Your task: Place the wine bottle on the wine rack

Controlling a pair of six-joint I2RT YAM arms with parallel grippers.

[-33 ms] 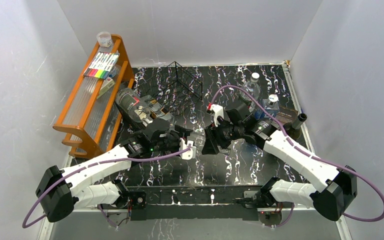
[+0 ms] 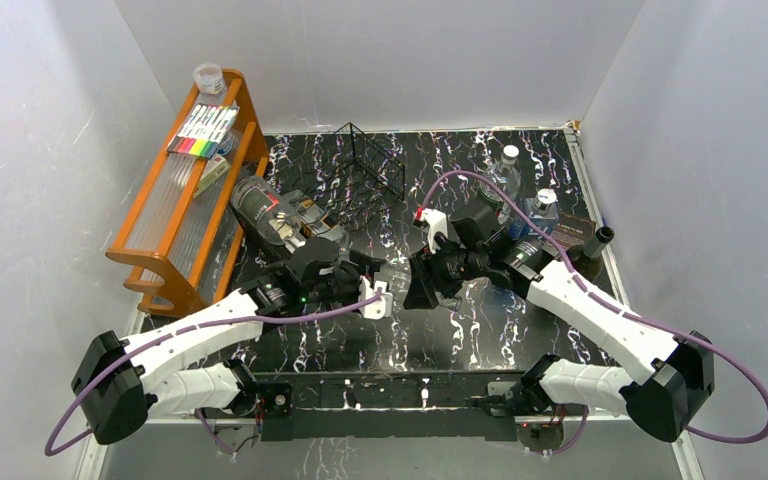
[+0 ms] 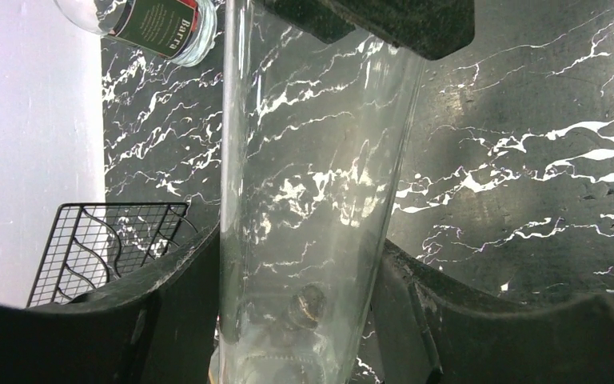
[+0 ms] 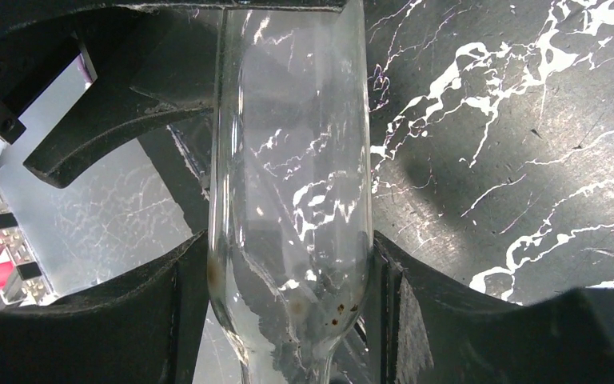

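Wine bottle (image 3: 304,200) first: you have it held level over the middle of the black marbled table (image 2: 480,330), spanning the gap between both arms, near the wine rack (image 2: 375,165) but not on it. It is clear glass, the marble veins show straight through it, and a few brown specks sit inside where it narrows. Your left gripper (image 3: 296,272) is clamped on it, with its fingers (image 3: 168,304) tight against both sides. Your right gripper (image 4: 288,280) also presses its fingers (image 4: 168,304) against the glass on both sides. From above the bottle is nearly invisible; only the wrist views show it clearly. The right wrist also shows the left gripper's dark fingers on the bottle's far end. The left wrist catches the rack's grid panel and a clear bottle with a dark label (image 3: 156,24). Only the overhead view shows the orange shelf (image 2: 185,210), which holds a row of coloured markers (image 2: 205,128) and a capped jar (image 2: 209,77).
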